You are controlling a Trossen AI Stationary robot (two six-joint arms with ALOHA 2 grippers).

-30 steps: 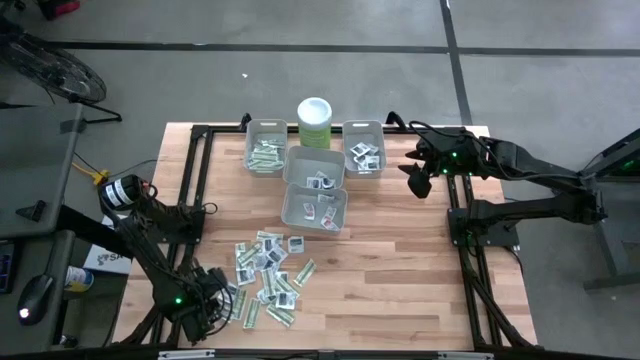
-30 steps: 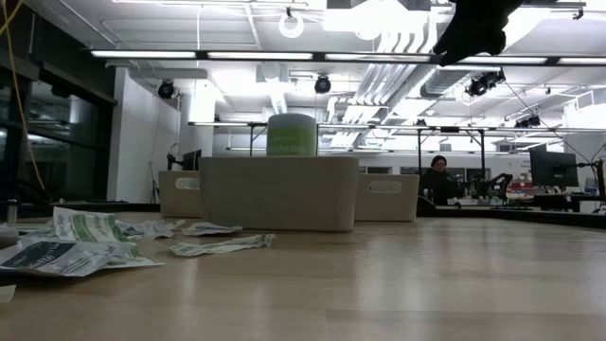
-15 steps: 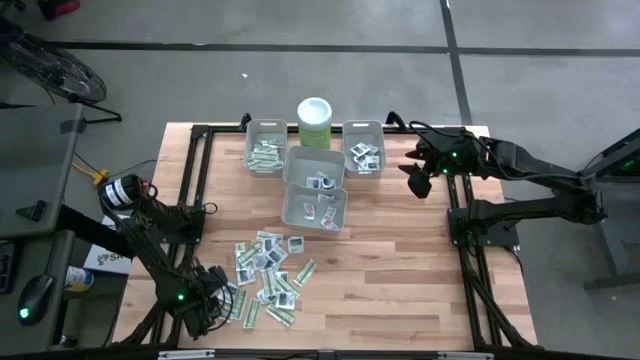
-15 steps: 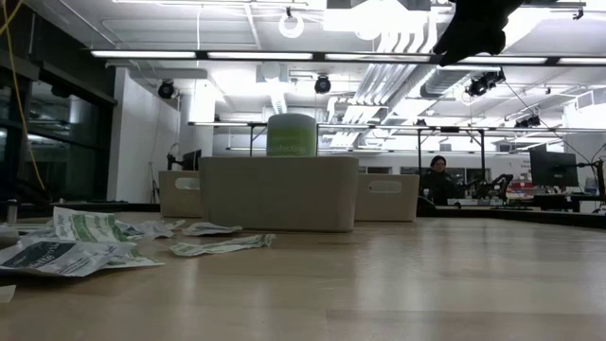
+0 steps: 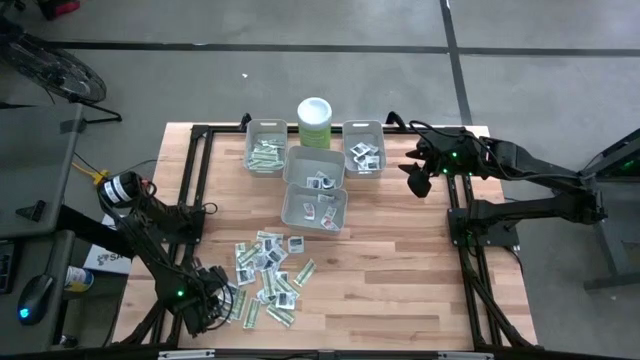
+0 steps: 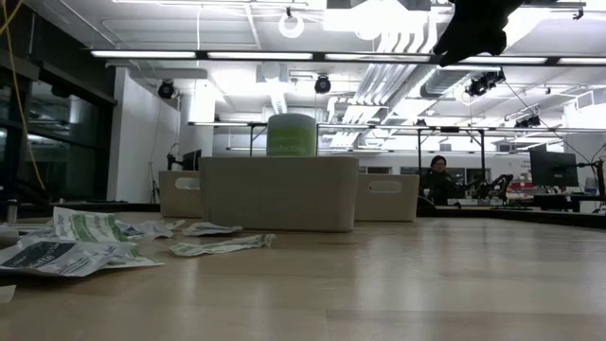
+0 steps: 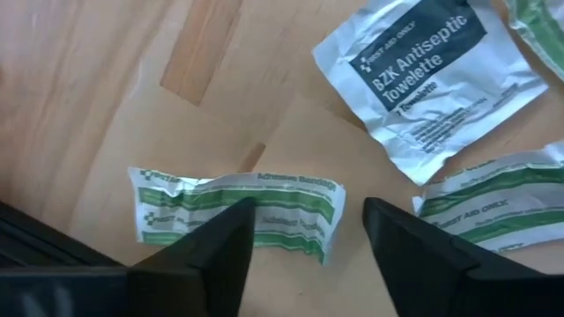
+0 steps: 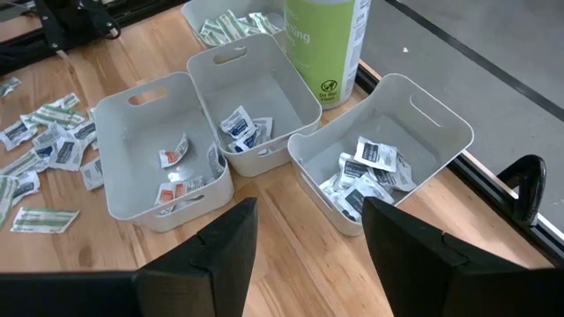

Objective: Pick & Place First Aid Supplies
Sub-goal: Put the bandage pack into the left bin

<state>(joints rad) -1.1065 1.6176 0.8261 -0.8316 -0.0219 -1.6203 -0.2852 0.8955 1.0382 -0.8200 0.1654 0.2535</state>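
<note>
My left gripper hangs spread over the green-white strip, whose long axis runs across my fingers' gap, lower centre.

Two dark jointed arms, green indicator lights, black cables, matte fingers
</note>
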